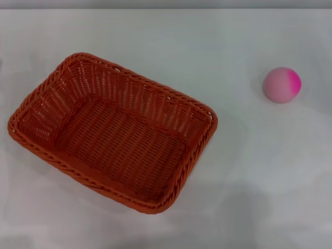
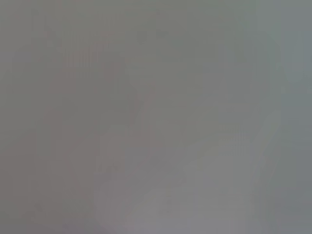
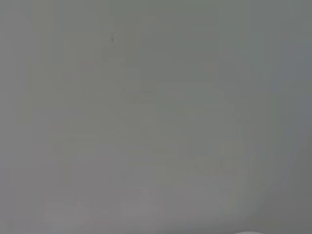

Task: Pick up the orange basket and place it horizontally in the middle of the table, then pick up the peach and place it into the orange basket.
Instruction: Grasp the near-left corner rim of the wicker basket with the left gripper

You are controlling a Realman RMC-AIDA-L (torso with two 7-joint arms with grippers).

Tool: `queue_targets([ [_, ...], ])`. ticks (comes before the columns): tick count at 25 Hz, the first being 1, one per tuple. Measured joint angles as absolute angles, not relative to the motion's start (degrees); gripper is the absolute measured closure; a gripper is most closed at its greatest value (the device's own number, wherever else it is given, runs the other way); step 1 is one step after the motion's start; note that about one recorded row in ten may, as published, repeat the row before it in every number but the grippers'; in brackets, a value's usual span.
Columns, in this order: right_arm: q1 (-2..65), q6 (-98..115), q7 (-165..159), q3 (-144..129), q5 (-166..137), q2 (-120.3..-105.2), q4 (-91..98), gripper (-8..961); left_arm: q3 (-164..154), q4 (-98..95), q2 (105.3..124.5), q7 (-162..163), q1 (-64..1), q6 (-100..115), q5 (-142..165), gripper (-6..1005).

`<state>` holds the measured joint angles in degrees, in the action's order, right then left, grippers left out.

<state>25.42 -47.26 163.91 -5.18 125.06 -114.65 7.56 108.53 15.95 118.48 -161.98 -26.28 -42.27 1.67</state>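
Nothing of the task looks done yet. The orange basket (image 1: 111, 132) sits empty at about nine o'clock of the table (image 1: 249, 171), skewed so its long side runs diagonally, not level across the middle. The peach (image 1: 281, 84) rests on the bare top out at two o'clock, well apart from the basket. Neither of my grippers is in sight in any view, so I cannot tell whether my fingers are spread or pressed together. Both the basket move and the peach drop remain.
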Motion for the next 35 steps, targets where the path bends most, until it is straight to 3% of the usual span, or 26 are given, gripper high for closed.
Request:
queue_targets([
  [21,25.7,-46.6,163.9,-5.2,125.1,-114.61,7.6,94,108.1,15.9,118.57,-162.0,-26.5,-41.2,1.7,122],
  [35,26.9,-39.9,163.8,-5.5,124.9,-114.79,7.6,94,107.9,22.6,118.91,-161.4,-27.0,-26.3,7.1,123],
])
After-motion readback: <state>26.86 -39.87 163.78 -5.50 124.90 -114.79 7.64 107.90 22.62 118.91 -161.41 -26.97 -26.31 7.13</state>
